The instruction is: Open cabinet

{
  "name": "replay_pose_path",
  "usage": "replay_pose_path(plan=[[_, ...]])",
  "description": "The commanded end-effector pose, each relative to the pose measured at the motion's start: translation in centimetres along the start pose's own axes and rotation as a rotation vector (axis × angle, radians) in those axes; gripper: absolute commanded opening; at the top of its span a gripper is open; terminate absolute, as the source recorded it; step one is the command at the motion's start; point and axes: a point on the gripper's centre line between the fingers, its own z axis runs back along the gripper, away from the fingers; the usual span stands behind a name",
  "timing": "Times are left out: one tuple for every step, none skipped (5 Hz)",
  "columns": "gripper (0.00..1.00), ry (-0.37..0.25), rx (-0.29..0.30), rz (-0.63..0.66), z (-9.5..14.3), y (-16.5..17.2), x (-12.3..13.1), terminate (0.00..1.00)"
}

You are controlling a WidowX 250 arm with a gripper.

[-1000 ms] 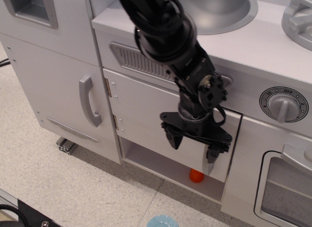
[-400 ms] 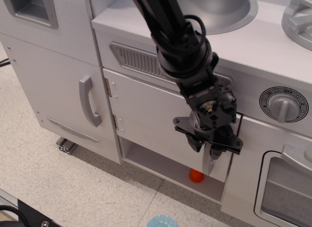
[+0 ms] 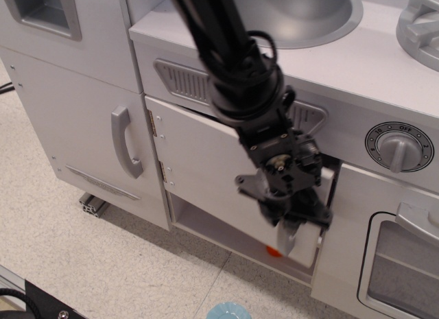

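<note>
The wide flat white cabinet door [image 3: 206,171], hinged on its left by two small metal hinges [image 3: 152,123], is now swinging outward — its right edge is standing clear of the white frame, where 0.4 s ago it was lying nearly flush. A dark gap is showing along the door's top right edge, under the grey vented panel [image 3: 188,82]. The black robot gripper [image 3: 291,226] has shifted left and down with the door edge since the previous frame, and the black arm above it is leaning further over the door.

The fingers are drawn close together at the door's free lower corner, where the short silver handle [image 3: 288,238] is sitting; they appear to be clamped on it, though the contact itself is partly hidden by the wrist.

A small orange object [image 3: 273,250] on the white shelf below is now mostly covered by the door's bottom edge.

Judgement: the pull is taking effect — door partly open, well short of full swing. Continuing along the hinge arc should be finishing the job; slipping off the small handle is the main risk
</note>
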Motion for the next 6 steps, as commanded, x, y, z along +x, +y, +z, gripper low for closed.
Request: replay_pose_path(plan=[[0.0, 0.053, -0.051, -0.04, 3.7, 2.2, -3.1, 0.0], [1.0, 0.075, -0.044, -0.065, 4.7, 3.5, -3.7, 0.0], [1.0, 0.079, -0.034, -0.066, 5.9, 4.2, -2.9, 0.0], [1.0, 0.04, -0.048, -0.064, 8.0, 3.9, -0.8, 0.0], [1.0, 0.009, -0.082, -0.083, 9.1, 2.8, 1.8, 0.0], [1.0, -0.028, -0.101, -0.114, 9.1, 1.8, 3.8, 0.0]])
